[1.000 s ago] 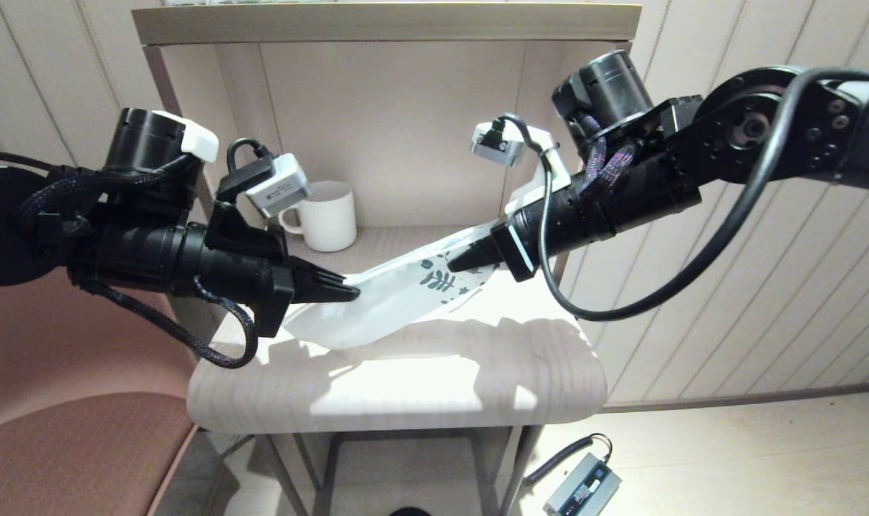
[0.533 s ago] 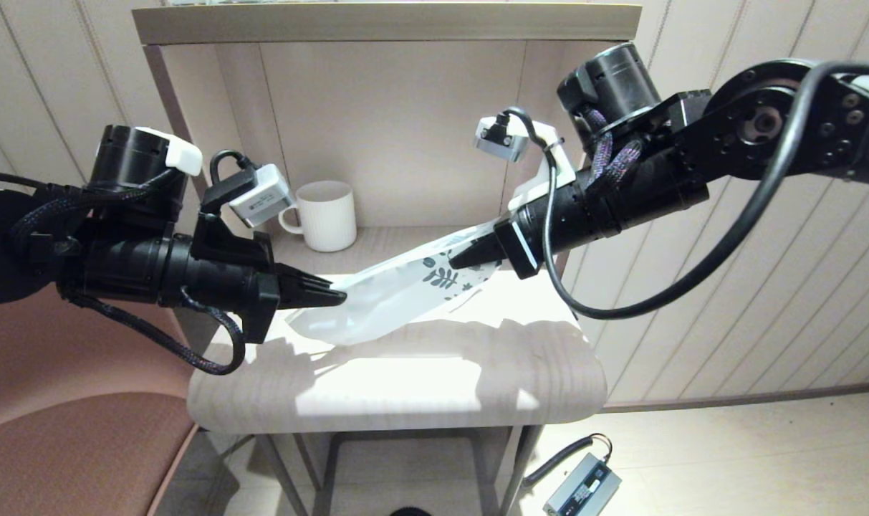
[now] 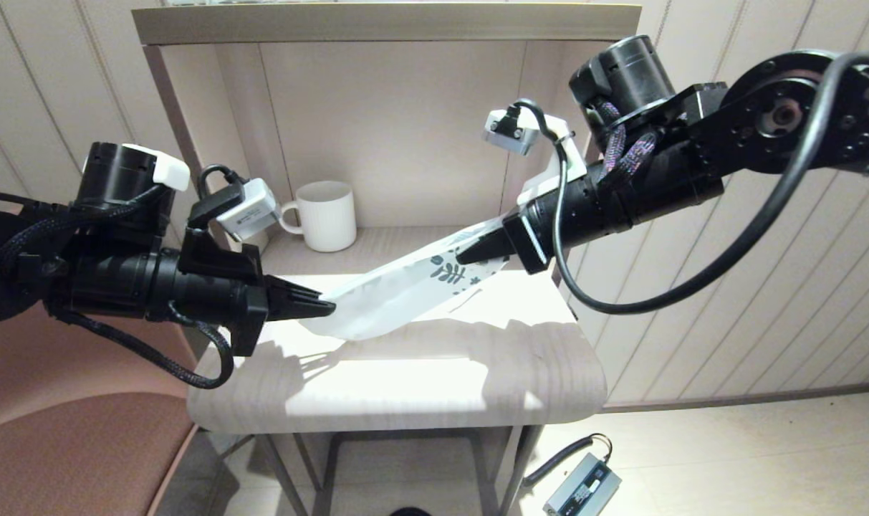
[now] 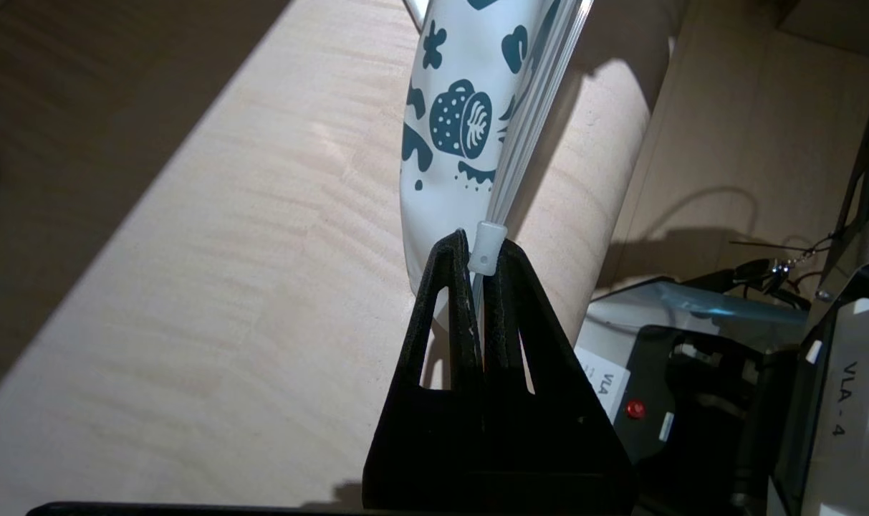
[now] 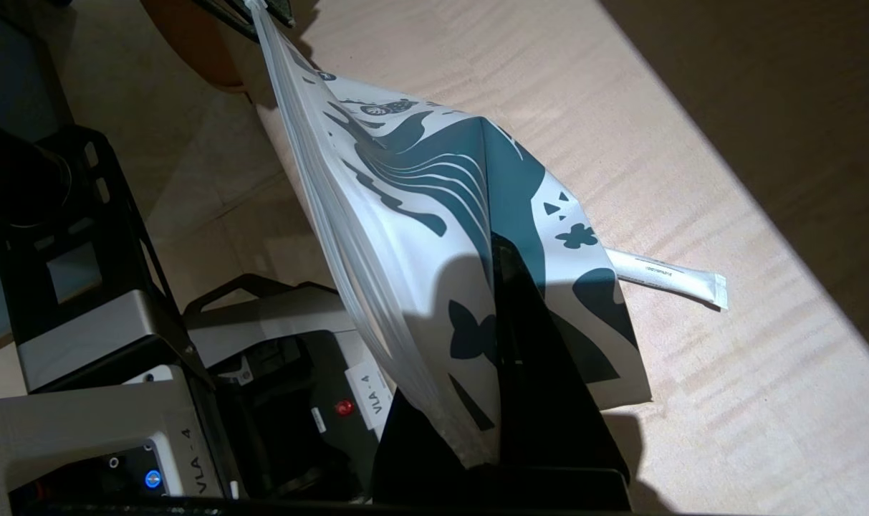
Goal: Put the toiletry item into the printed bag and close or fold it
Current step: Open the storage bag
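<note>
The printed bag (image 3: pixel 398 290) hangs stretched between both grippers above the table. My left gripper (image 3: pixel 328 309) is shut on its plain white end; in the left wrist view the gripper (image 4: pixel 483 249) pinches the zip strip right at the small white slider (image 4: pixel 488 244). My right gripper (image 3: pixel 468 254) is shut on the leaf-printed end (image 5: pixel 434 215), one finger (image 5: pixel 520 322) pressed on the print. The toiletry item (image 5: pixel 667 276), a thin white strip, lies on the tabletop outside the bag, one end hidden behind it.
A white ribbed mug (image 3: pixel 327 215) stands at the back left inside the shelf niche. The pale wooden table (image 3: pixel 405 380) has rounded front corners. A reddish seat (image 3: pixel 61 444) is at the left, and a power brick (image 3: pixel 581 487) lies on the floor.
My left gripper has drawn back leftward along the bag's edge and my right gripper has risen slightly to the right. The bag now hangs straighter and tauter between them.
</note>
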